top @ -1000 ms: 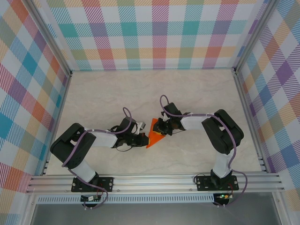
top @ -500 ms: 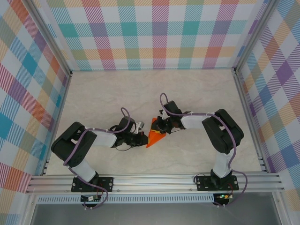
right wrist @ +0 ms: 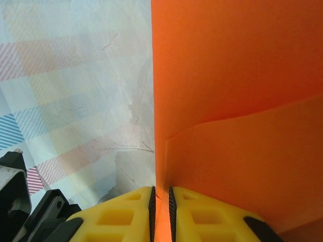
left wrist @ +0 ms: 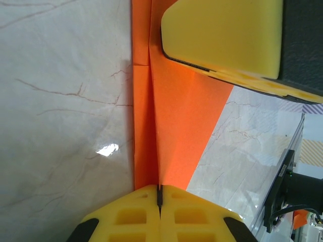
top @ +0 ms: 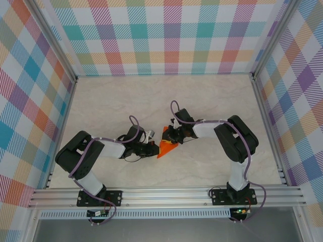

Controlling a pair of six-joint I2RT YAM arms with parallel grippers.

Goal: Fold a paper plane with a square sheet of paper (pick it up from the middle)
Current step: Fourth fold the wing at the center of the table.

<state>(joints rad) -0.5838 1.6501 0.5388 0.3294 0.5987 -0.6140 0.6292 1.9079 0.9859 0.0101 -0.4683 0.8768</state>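
Note:
The square sheet of paper is folded into a narrow, pointed, bright orange triangle with a centre crease, the paper plane (top: 165,147). It sits mid-table between both arms. My left gripper (top: 154,149) comes from the left and is shut on its raised centre fold (left wrist: 159,171), which runs into the seam between the yellow fingers (left wrist: 126,217). My right gripper (top: 172,136) comes from the right and is part open at the paper's upper edge; orange paper (right wrist: 237,101) fills the slit between its fingers (right wrist: 121,217). The right gripper's yellow pad (left wrist: 222,35) rests over the paper in the left wrist view.
The marble-patterned tabletop (top: 126,101) is ringed by plaid walls and an aluminium frame (top: 166,194) along the near edge. Both arm bases stand at the front, with open table behind and to either side of the paper.
The right gripper has shifted slightly left and away from the near edge, and the paper moved a little with it. The left gripper keeps its hold.

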